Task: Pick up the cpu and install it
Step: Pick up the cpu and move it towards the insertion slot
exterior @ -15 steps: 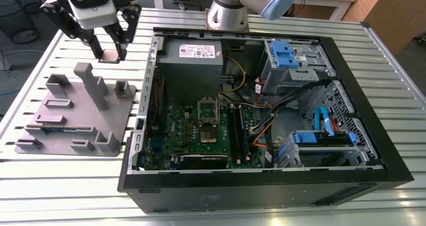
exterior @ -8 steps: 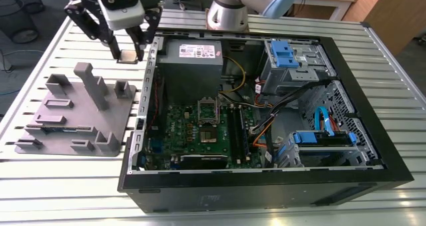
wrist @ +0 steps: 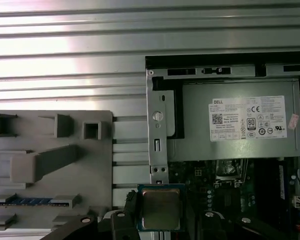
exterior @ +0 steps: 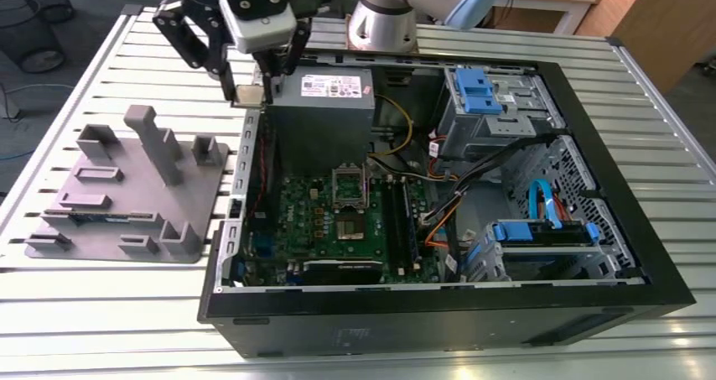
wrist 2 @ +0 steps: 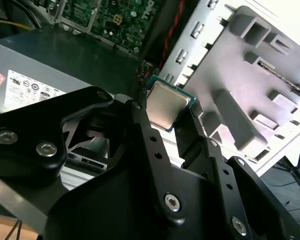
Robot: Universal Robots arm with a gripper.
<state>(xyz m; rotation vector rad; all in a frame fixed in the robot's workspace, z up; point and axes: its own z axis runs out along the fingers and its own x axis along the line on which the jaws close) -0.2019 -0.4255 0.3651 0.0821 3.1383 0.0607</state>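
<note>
The cpu (wrist 2: 165, 104) is a small square chip with a silver top and a green edge, pinched between my two black fingers. In the first wrist view the cpu (wrist: 161, 207) hangs over the case's side wall, between the grey tray and the motherboard. My gripper (exterior: 248, 91) is shut on it, raised above the back corner of the open computer case on the exterior view's left. The silver socket frame (exterior: 350, 187) with a dark centre lies on the green motherboard (exterior: 324, 221), well in front of the gripper.
The grey moulded tray (exterior: 123, 187) with upright posts sits on the slatted table at the exterior view's left. A grey power supply (exterior: 319, 103) stands just beside the gripper. Cables and blue drive bays (exterior: 492, 103) crowd the case's other side.
</note>
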